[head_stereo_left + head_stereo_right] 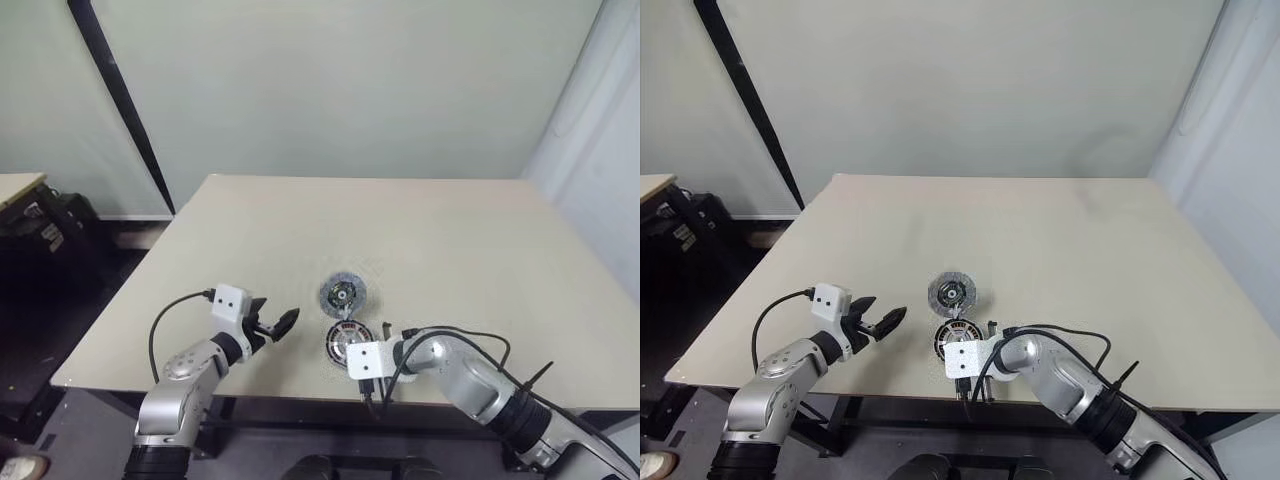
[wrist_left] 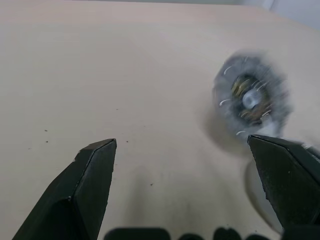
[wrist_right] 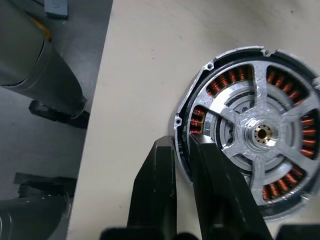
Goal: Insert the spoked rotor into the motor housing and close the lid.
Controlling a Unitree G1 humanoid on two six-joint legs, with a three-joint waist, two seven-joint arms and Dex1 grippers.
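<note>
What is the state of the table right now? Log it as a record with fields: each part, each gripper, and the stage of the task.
spoked rotor: sits in the motor housing, silver spokes over the copper windings
lid: tilted up just beyond the housing, ribbed bluish face up
left gripper: open, empty, to the left of the lid
right gripper: closed on the housing's black rim at the near edge
stage: rotor in, lid not yet on

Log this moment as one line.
stage: rotor seated in housing | right gripper: pinching housing rim | left gripper: open | lid: on table
</note>
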